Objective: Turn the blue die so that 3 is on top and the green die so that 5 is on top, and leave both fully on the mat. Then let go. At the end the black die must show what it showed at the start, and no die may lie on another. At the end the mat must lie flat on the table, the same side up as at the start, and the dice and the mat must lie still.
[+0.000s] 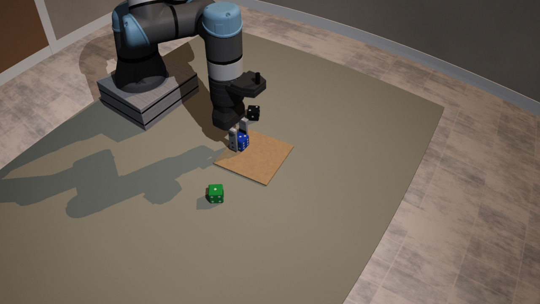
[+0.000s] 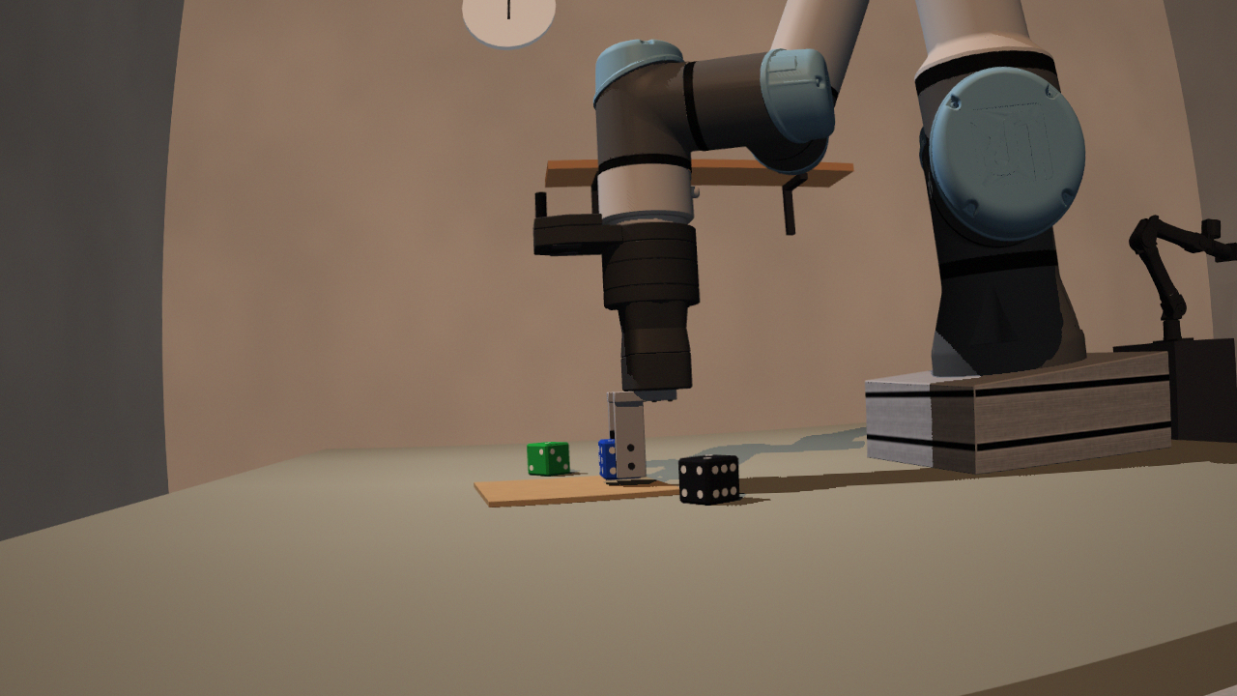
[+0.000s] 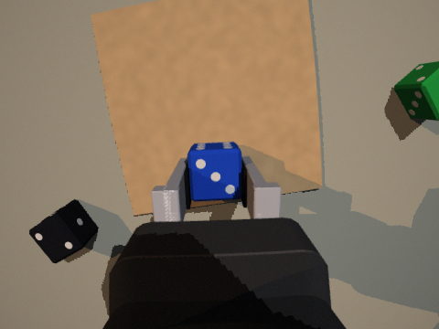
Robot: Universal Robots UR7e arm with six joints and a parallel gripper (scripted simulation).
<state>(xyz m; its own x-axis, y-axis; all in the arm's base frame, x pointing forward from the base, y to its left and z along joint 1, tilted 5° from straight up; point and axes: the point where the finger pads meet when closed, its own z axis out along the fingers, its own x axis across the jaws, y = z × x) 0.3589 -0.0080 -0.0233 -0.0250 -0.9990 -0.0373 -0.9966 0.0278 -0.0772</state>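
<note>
Lab-like room, robot arm on a block pedestal, second small arm, wall clock

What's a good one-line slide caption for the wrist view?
Two-finger gripper gripping a blue cubic die, three pips facing the camera, at the tan square mat's edge.

Wall shelf; clock above; small black arm on dark box.

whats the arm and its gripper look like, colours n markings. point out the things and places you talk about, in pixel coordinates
The arm [image 1: 225, 49] [image 2: 644, 130] has dark grey and black tubes, light blue rounded caps, and a pale band above the tool. The gripper [image 1: 238, 138] [image 2: 626, 474] [image 3: 215, 173] has a black body and two flat, light grey fingers with dark dots and black inner pads.
</note>
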